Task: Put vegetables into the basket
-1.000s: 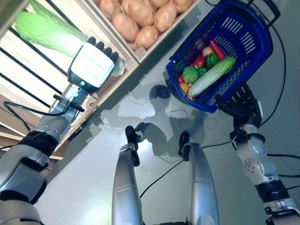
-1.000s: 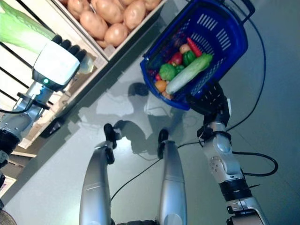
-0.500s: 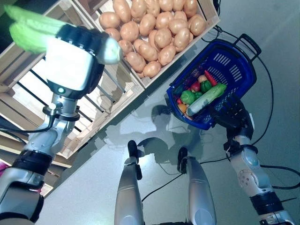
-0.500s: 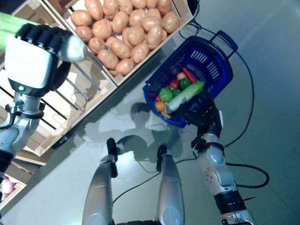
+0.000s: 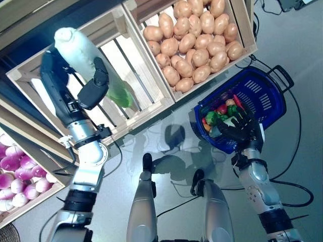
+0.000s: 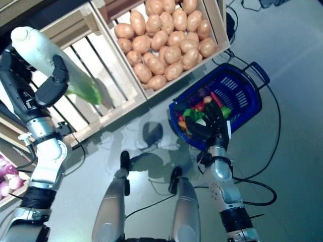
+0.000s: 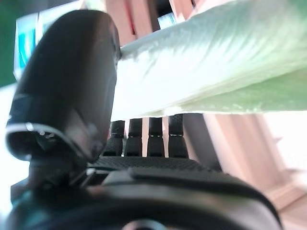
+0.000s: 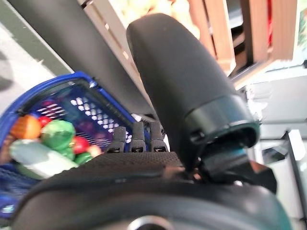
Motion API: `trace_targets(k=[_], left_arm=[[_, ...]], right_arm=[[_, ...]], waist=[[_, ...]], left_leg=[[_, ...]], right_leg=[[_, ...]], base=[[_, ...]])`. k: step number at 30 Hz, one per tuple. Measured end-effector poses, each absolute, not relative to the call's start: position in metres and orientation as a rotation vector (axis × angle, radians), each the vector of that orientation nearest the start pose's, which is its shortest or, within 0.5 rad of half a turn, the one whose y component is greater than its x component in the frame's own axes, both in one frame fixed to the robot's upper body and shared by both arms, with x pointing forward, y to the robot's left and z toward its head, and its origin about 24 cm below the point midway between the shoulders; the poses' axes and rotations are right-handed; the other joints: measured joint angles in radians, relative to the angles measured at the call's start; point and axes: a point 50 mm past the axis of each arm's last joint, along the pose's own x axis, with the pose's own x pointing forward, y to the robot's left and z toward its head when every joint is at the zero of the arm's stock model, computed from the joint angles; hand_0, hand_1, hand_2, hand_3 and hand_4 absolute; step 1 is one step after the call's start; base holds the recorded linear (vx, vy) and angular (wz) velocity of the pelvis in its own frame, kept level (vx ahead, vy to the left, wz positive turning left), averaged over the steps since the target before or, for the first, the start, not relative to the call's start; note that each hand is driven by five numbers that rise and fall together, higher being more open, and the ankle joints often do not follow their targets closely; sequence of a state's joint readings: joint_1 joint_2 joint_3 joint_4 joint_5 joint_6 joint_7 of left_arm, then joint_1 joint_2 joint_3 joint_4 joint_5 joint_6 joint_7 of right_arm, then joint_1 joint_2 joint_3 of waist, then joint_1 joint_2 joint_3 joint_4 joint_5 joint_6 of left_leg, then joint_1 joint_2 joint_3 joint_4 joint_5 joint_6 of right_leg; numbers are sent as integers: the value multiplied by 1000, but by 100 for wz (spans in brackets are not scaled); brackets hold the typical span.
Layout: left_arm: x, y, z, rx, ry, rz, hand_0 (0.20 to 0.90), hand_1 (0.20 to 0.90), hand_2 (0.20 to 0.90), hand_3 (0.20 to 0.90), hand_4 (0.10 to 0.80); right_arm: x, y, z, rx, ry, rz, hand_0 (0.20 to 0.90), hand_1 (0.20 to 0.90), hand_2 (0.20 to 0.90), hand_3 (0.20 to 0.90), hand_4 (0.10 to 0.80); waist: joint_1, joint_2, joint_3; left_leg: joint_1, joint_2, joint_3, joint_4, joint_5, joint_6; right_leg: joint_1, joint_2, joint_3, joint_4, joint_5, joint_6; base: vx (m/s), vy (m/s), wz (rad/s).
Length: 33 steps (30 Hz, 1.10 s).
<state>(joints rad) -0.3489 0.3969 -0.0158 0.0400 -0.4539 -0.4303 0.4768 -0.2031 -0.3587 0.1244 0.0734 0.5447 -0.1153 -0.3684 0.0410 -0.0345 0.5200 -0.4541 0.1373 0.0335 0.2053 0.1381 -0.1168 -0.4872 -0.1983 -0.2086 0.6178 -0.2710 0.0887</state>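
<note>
My left hand (image 5: 93,88) is shut on a long vegetable (image 5: 83,53), white at one end and green at the other. It holds it up in front of a slatted wooden crate (image 5: 139,96). In the left wrist view the thumb (image 7: 72,81) and fingers (image 7: 144,139) curl round the vegetable (image 7: 216,62). The blue basket (image 5: 262,91) stands on the floor and holds green, red and orange vegetables (image 5: 219,113) and a long pale green one (image 8: 33,155). My right hand (image 5: 241,130) is open with its fingers spread over the basket.
The wooden stand's crates (image 5: 242,48) run along the far side, one of them right beside the basket. Grey floor (image 5: 166,141) lies between the stand and me.
The camera has shifted. My left hand has lifted the long vegetable out of the crate and turned it upward. My right hand has risen and moved in over the basket.
</note>
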Motion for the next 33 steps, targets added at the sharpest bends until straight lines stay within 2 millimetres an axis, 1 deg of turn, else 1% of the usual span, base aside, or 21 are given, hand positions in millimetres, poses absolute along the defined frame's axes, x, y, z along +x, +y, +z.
trace_targets(k=[1, 6, 9, 13, 14, 17, 22, 24, 26, 29, 33], left_arm=[[293, 216, 170, -338, -648, 280, 300, 300, 300, 300, 400], [298, 192, 158, -548, -576, 46, 300, 300, 300, 300, 400], [298, 185, 152, -669, -553, -33, 300, 300, 300, 300, 400], [298, 182, 145, -737, -512, -72, 300, 300, 300, 300, 400], [299, 180, 145, -734, -500, -85, 300, 300, 300, 300, 400], [300, 177, 142, -723, -462, -104, 300, 300, 300, 300, 400], [301, 175, 136, -668, -396, -120, 300, 300, 300, 300, 400], [301, 177, 137, -613, -392, -127, 300, 300, 300, 300, 400], [301, 178, 138, -545, -388, -133, 300, 300, 300, 300, 400], [301, 179, 137, -385, -363, -162, 300, 300, 300, 300, 400], [303, 181, 133, -278, -328, -164, 300, 300, 300, 300, 400]], right_arm=[[290, -198, 89, 201, -150, -222, 900, 900, 900, 900, 800], [290, -197, 91, 146, -168, -220, 900, 900, 900, 900, 800], [289, -196, 90, 144, -164, -217, 900, 900, 900, 900, 800], [289, -199, 91, 111, -173, -214, 900, 900, 900, 900, 800], [290, -200, 94, 74, -185, -204, 900, 900, 900, 900, 800], [291, -202, 99, 43, -201, -156, 900, 900, 900, 900, 800], [289, -200, 115, -27, -229, 7, 900, 900, 900, 900, 800], [289, -202, 120, -80, -211, 83, 900, 900, 900, 900, 800], [289, -203, 120, -66, -199, 114, 900, 900, 900, 900, 800], [293, -195, 124, -76, -192, 168, 900, 900, 900, 900, 800], [298, -184, 131, -101, -186, 268, 900, 900, 900, 900, 800]], waist=[[2, 0, 0], [-3, 0, 0], [-8, 0, 0], [-5, 4, -2], [-2, 5, -2], [2, 5, -2], [4, 5, -2], [4, 4, -2], [3, 4, -2], [3, 2, -1], [7, -1, -1]], left_leg=[[10, 0, 0, -8, 1, 1], [42, 0, 1, -27, -1, 6], [66, 0, 1, -36, -2, 8], [92, 1, 3, -43, -4, 11], [92, 1, 4, -43, -5, 13], [92, 1, 5, -43, -6, 14], [92, 6, 5, -43, -6, 14], [91, 9, 8, -45, -7, 15], [91, 10, 8, -45, -8, 16], [91, 11, 8, -45, -8, 17], [94, 13, 8, -45, -8, 17]], right_leg=[[13, 2, -1, -15, 8, 8], [63, 8, -8, -72, 26, 19], [101, 11, -19, -98, 29, 22], [139, 14, -29, -124, 32, 26], [142, 14, -30, -127, 33, 26], [142, 14, -30, -128, 34, 26], [150, 21, -32, -145, 43, 26], [155, 26, -31, -161, 53, 28], [162, 27, -34, -172, 57, 29], [169, 30, -38, -183, 63, 30], [175, 31, -42, -182, 64, 29]], base=[[0, 0, 0], [7, -5, 0], [48, -23, 6], [0, -33, 5], [-23, -40, 3], [-6, -11, 0], [-7, -36, -1], [-4, -42, -4], [6, -36, 1], [5, -25, 2], [29, -10, 1]])
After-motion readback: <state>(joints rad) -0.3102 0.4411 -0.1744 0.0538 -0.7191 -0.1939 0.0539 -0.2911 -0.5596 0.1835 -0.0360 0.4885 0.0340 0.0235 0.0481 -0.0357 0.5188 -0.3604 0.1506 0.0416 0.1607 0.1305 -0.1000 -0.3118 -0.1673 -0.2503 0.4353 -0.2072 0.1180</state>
